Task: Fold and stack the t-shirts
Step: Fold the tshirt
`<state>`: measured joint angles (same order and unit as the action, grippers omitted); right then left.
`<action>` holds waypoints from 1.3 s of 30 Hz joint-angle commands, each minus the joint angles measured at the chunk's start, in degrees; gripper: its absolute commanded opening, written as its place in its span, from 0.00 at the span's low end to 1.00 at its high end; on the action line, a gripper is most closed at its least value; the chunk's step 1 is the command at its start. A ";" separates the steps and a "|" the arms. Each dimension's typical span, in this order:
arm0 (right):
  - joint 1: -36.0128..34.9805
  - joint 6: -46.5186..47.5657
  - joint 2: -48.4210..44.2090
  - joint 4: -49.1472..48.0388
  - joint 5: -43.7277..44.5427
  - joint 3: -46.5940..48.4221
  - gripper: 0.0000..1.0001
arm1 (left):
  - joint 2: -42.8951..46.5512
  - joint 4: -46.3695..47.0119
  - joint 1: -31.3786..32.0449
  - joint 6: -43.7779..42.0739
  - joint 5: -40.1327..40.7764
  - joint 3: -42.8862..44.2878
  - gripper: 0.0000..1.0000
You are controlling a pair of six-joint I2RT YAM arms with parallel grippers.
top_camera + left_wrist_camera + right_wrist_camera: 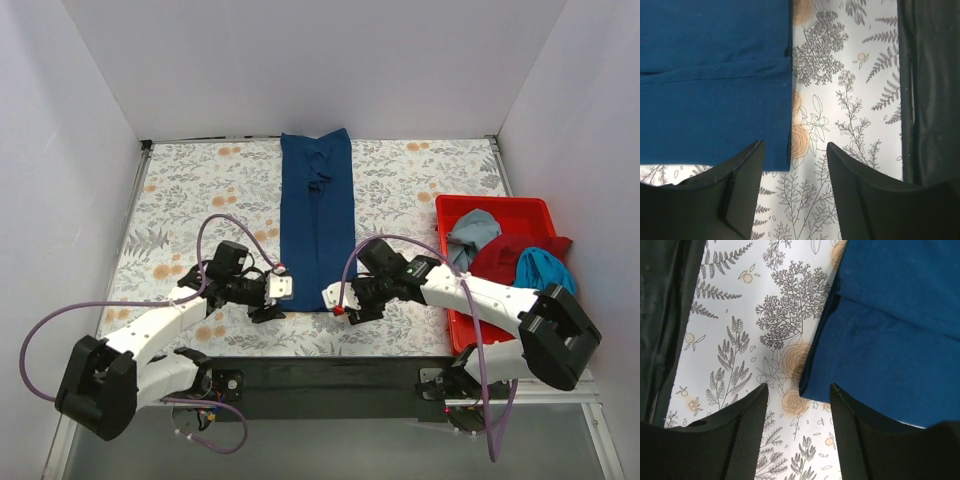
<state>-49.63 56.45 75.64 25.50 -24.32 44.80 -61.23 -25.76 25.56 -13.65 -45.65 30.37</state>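
navy t-shirt (318, 225) cropped in wrist views | left gripper (280, 287) wide, empty | right gripper (335, 297) wide, empty

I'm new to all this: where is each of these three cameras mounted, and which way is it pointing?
Top external: above and behind the arm bases, looking down on the floral table cover, navy t-shirt and red bin; the left arm and right arm show.
Left wrist: on the left arm, looking down at the t-shirt's near left corner; its open left pincer shows.
Right wrist: on the right arm, looking down at the t-shirt's near right corner; its open right pincer shows.
Shared: both wrist views catch the same t-shirt's near edge.
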 commanded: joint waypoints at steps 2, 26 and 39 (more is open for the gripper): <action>-1.35 2.35 3.37 -7.39 2.87 -1.73 0.56 | -2.75 6.85 2.91 -7.34 5.12 -2.86 0.48; -6.44 0.16 6.66 -6.27 9.91 -5.07 0.01 | -5.23 7.57 11.68 -7.20 10.49 -4.97 0.00; -3.48 -1.79 -5.94 0.25 6.04 2.39 0.01 | 5.88 -0.08 10.31 -0.68 12.25 2.75 0.00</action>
<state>-56.93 53.39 69.84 24.27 -16.67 42.96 -54.59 -25.52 38.33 -14.90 -34.50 29.28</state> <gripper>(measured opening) 0.030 0.035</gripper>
